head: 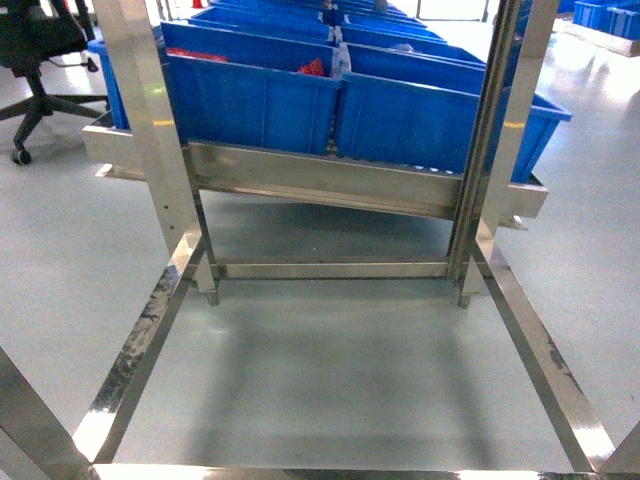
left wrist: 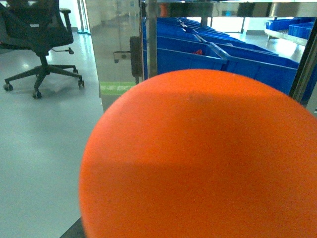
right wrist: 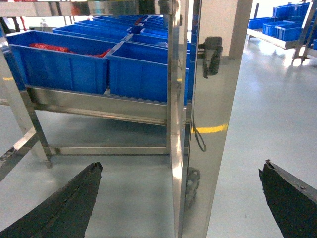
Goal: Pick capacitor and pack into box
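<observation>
Right wrist view: end effector spread wide, box unseen.

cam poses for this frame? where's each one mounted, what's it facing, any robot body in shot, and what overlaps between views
Head: on the robot, slanting down at the stainless steel rack frame and blue plastic crates; no robot body shows.
Left wrist-mounted: faces forward, mostly blocked by a round orange object close to the lens; black office chair at left; end effector hidden.
Right wrist-mounted: faces the shiny steel upright post; open right end effector shows as two black fingers.
Shared: all three see the blue crates; head and left wrist see the chair.
</observation>
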Robot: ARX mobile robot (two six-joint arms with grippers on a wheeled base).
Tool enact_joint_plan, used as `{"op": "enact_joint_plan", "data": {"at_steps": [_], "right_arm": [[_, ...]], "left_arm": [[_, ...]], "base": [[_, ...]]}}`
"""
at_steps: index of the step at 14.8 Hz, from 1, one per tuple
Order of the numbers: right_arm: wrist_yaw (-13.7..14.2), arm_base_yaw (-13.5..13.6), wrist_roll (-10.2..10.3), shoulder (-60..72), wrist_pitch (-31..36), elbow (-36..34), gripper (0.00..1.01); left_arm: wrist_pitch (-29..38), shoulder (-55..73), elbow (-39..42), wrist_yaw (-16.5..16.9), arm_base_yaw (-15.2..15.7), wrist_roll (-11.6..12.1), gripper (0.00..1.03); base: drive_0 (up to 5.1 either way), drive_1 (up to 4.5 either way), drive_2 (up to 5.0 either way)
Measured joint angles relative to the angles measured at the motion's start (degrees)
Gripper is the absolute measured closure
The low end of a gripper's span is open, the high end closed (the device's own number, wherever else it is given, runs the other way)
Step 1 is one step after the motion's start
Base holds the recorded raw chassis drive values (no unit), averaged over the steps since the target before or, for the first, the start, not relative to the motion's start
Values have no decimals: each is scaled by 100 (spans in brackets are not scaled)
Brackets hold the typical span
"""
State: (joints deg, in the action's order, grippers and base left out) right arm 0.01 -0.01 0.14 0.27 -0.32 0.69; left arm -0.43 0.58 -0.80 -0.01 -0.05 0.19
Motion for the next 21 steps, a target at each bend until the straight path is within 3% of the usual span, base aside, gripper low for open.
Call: {"op": "enact_joint_plan", "data": {"at_steps": [11, 21], "right_arm": [[0, 0, 0, 0, 0, 0, 3], [0, 0, 0, 0, 9, 0, 3]], "left_arm": [[-2, 0, 0, 0, 0, 0, 59], [4, 0, 0, 2, 0, 2, 59]], "base": [[0, 0, 0], [-479, 201, 304]]}}
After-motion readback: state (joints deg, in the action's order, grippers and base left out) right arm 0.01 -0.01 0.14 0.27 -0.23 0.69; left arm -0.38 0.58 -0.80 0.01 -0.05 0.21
